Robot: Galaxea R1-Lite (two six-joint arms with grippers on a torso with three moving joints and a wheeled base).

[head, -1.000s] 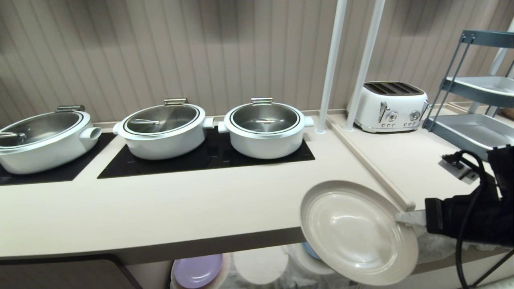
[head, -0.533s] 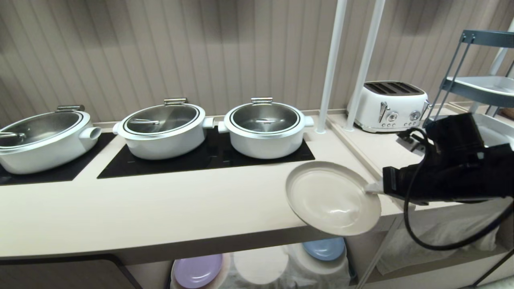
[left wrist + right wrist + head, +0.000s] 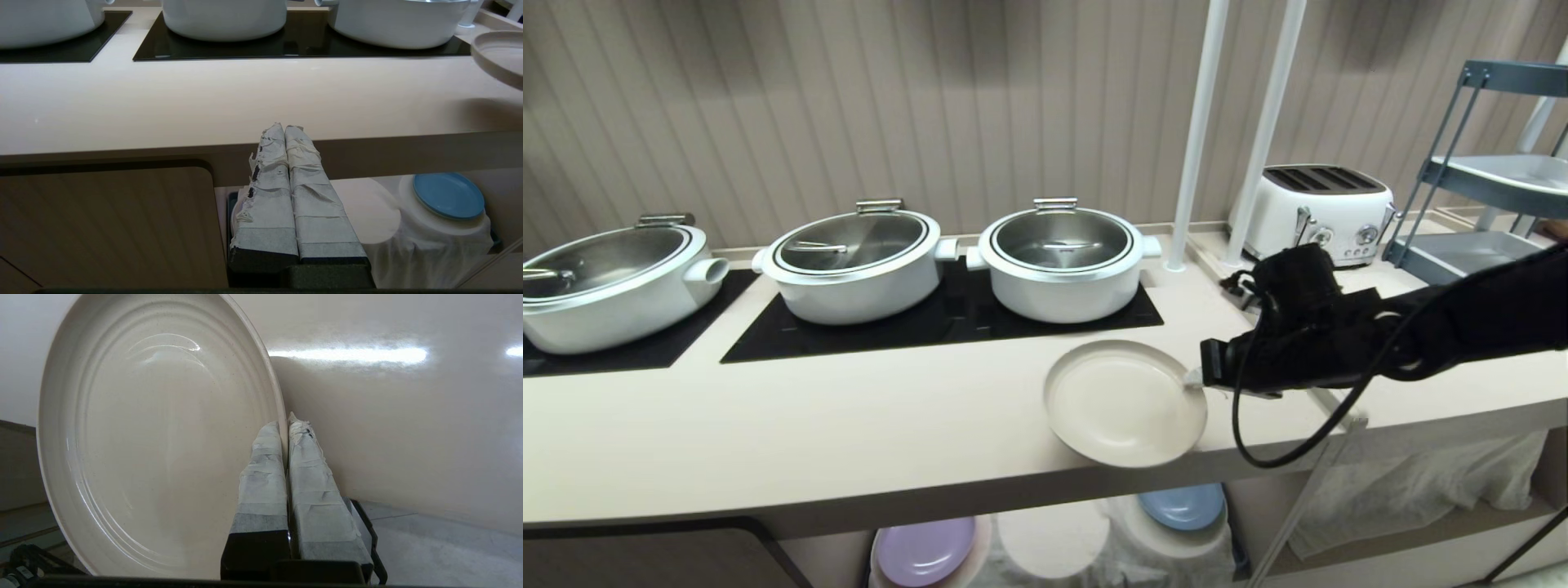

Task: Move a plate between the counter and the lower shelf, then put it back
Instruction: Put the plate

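The cream plate (image 3: 1123,402) hangs nearly level just above the counter (image 3: 849,425), close to its front edge and right of the middle. My right gripper (image 3: 1194,378) is shut on the plate's right rim, its arm reaching in from the right. The right wrist view shows the plate's broad face, with its rim between the taped fingers of the right gripper (image 3: 286,424). My left gripper (image 3: 284,128) is shut on nothing, parked low before the counter's front edge. The plate (image 3: 498,57) shows in that view too, casting a shadow on the counter. Beneath the counter lies the lower shelf (image 3: 1054,539) with its white cloth humps.
Three white lidded pots (image 3: 1062,261) stand on black glass panels behind the plate. Two white poles (image 3: 1192,163) and a white toaster (image 3: 1315,214) stand at the back right, a grey-blue tray rack (image 3: 1478,204) at the far right. On the shelf lie a lilac plate (image 3: 925,549) and a blue plate (image 3: 1183,505).
My right gripper has carried the plate from in front of the counter's edge and leftward over the worktop. The plate's tilt has changed only a little. The left arm kept still.
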